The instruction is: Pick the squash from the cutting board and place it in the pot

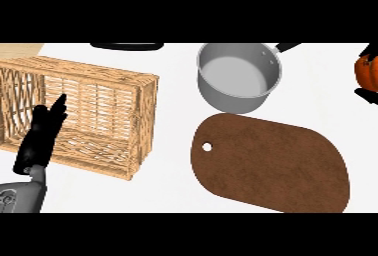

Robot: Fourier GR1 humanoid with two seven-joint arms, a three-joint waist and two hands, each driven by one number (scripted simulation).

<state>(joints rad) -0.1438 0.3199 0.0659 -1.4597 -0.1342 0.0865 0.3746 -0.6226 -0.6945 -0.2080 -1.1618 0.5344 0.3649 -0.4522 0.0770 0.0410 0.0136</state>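
Kitchen. Evidence on white desk (173, 65): steel pot (238, 77) at 1 o'clock, brown cutting board (273, 165) at 4 o'clock, wicker crate (111, 100) at 9 o'clock. Orange squash (367, 72) at 2 o'clock edge.

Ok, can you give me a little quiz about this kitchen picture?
1. True or false: the squash lies on the board.
2. What is inside the pot? A) a squash B) nothing C) a spoon
3. Fill in: the left hand shows in front of the ____.
Key: 1 false, the right hand holds it at the right edge; 2 B; 3 crate.
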